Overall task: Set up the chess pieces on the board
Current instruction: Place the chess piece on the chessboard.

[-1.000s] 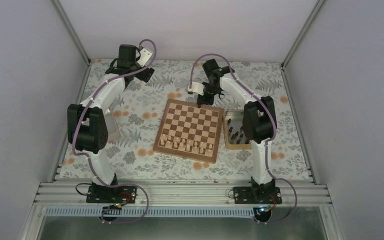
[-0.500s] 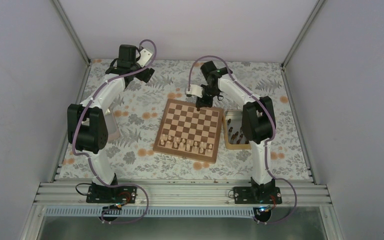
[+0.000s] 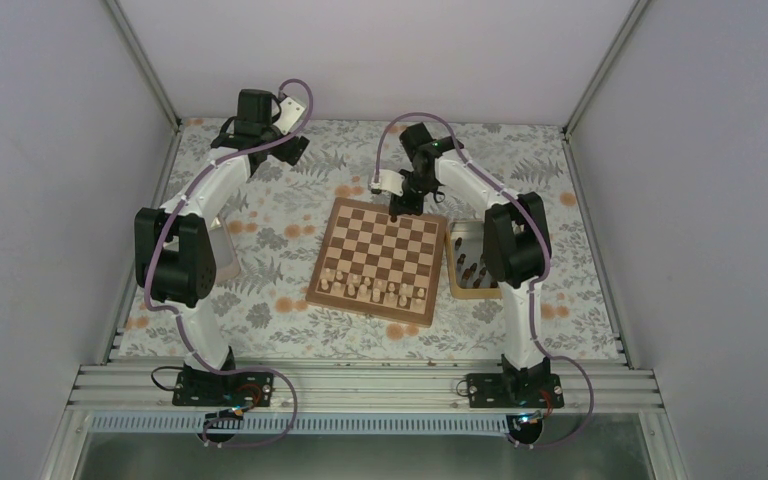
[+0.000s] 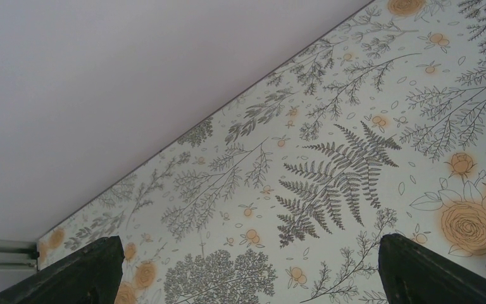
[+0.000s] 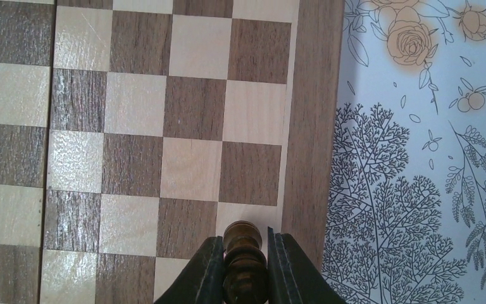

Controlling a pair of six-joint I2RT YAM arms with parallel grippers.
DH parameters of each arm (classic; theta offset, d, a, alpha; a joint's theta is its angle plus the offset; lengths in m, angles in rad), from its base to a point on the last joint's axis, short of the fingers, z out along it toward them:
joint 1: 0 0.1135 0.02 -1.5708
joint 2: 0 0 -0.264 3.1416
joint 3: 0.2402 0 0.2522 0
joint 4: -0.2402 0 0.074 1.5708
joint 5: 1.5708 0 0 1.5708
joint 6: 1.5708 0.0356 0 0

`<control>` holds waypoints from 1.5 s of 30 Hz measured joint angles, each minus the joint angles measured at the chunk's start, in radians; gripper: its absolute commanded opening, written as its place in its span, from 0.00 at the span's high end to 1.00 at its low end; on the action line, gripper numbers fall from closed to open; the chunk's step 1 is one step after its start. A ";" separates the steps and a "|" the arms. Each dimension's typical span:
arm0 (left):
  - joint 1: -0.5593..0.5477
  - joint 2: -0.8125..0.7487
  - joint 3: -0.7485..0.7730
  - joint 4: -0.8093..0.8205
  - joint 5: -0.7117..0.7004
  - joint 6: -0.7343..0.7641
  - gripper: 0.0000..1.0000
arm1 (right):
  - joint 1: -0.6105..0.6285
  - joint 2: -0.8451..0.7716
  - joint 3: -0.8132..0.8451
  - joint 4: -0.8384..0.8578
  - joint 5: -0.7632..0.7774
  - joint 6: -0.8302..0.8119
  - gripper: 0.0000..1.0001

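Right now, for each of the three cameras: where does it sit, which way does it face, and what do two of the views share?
Top external: high behind the arm bases, looking down at the board; both arms show whole.
Left wrist: on the left arm, facing the flowered cloth and a wall; the open left gripper shows both fingers at the bottom.
Right wrist: on the right arm, looking down on the board's edge; the right gripper pinches a dark chess piece.
Shared: top and right wrist both show the board.
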 measured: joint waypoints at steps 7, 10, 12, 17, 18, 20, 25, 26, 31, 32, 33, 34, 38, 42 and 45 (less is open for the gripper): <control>0.000 0.000 0.000 0.000 0.003 0.003 0.00 | 0.000 0.000 0.000 0.000 -0.002 0.000 0.91; 0.000 0.000 0.000 0.000 0.003 0.003 0.00 | 0.000 0.000 0.000 -0.002 -0.001 0.000 0.91; 0.000 0.000 0.000 0.000 0.003 0.003 0.00 | 0.000 0.000 -0.001 -0.002 -0.001 0.000 0.91; 0.000 0.000 0.000 0.000 0.003 0.003 0.00 | 0.000 0.000 -0.016 0.005 -0.002 0.000 0.91; 0.000 0.000 0.000 0.000 0.003 0.003 0.00 | 0.000 0.000 -0.019 0.007 -0.001 0.000 0.91; 0.000 0.000 0.000 0.000 0.003 0.003 0.00 | 0.000 0.000 -0.027 0.014 -0.001 0.000 0.91; 0.000 0.000 0.000 0.001 0.002 0.003 0.00 | 0.000 -0.008 -0.052 0.046 -0.006 0.000 0.91; 0.000 0.000 0.000 0.001 0.002 0.003 0.00 | 0.000 -0.010 -0.055 0.053 -0.006 0.000 0.91; 0.000 0.000 0.000 0.001 0.002 0.003 0.00 | 0.000 -0.010 -0.059 0.071 -0.005 0.000 0.91; 0.000 0.000 0.000 0.001 0.002 0.003 0.00 | 0.000 -0.010 -0.059 0.074 -0.005 0.000 0.90; 0.000 0.000 0.000 0.001 0.002 0.003 0.00 | 0.000 -0.010 -0.059 0.075 -0.005 0.000 0.90; 0.000 0.000 0.000 0.001 0.002 0.003 0.00 | 0.000 -0.010 -0.059 0.077 -0.004 0.000 0.88; 0.000 0.000 0.000 0.001 0.003 0.003 0.00 | 0.000 -0.010 -0.059 0.077 -0.003 -0.002 0.74; 0.000 0.000 0.000 0.000 0.003 0.003 0.00 | 0.000 -0.010 -0.060 0.073 0.001 -0.004 0.60; 0.000 0.000 0.000 0.000 0.006 0.007 0.00 | 0.000 -0.011 -0.069 0.071 0.003 -0.012 0.55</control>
